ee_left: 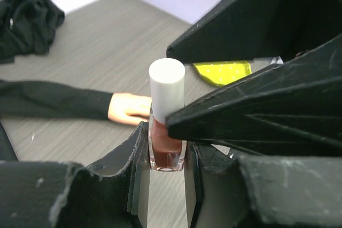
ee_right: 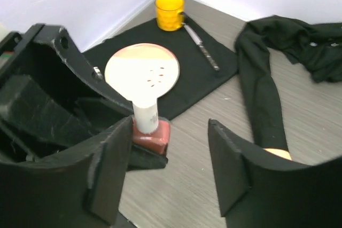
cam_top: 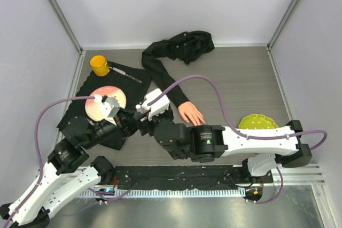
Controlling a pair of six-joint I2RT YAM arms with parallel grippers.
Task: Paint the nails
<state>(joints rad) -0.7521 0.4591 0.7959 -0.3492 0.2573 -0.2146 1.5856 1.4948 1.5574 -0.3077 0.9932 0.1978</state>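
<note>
Left fingers (ee_left: 136, 174) are clamped tight on the glass base of a little polish bottle (ee_left: 166, 134). It has dark red stuff inside and it's standing upright with its white cap (ee_left: 166, 86) sticking up above the grip. Right fingers (ee_right: 109, 169) are spread wide with nothing in them. One of them sits just beside the bottle, close to the cap, and the other is well off to the side, so the bottle isn't centred in the gap.

Past the bottle, looking out from the left fingers, the peach mannequin hand (ee_left: 131, 108) lies flat on the tabletop (cam_top: 240, 78), well below the bottle. The nails (cam_top: 201, 122) are on its fingertips, which point away from the black sleeve (cam_top: 160, 73). Honestly they're too small to make out any colour on them. A bit further beyond the hand there's a yellow-green dotted plate (cam_top: 257, 122).

Going out the other way from the right fingers you get a black cloth (ee_right: 214, 73) with a pink-and-white plate (ee_right: 141, 70) on it. Then comes a knife (ee_right: 202, 46), and a yellow cup (ee_right: 170, 12) at the far end of the cloth. The sleeve trails off into a bunched-up black heap (cam_top: 187, 44) against the back wall.
</note>
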